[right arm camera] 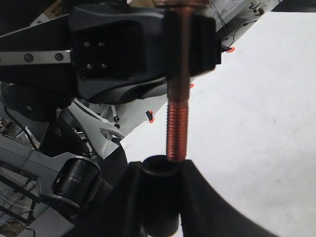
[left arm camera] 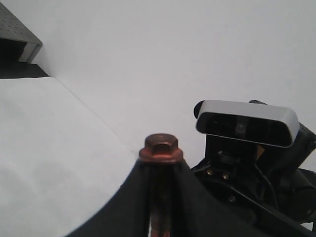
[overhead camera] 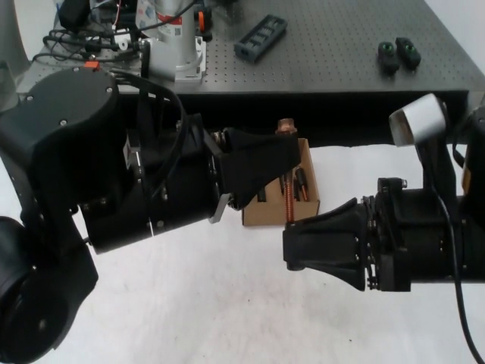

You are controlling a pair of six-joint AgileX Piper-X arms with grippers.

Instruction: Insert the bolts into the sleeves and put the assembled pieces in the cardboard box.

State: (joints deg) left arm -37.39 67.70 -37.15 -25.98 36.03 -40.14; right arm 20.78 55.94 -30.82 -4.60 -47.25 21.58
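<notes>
Bolt [right arm camera: 177, 128], copper, clamped in left fingers [left arm camera: 123, 207]; shank partly hidden between them. Sleeve [right arm camera: 160, 197], black, gripped by right fingers [right arm camera: 212, 212]; sides covered.

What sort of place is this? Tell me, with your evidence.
Probably a robotics lab: a perforated metal breadboard, tangled cables at its far corner, and a camera mounted on an arm's wrist.

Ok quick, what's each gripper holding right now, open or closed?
The left gripper is closed on the copper bolt.
The right gripper is closed on the black sleeve.
</notes>
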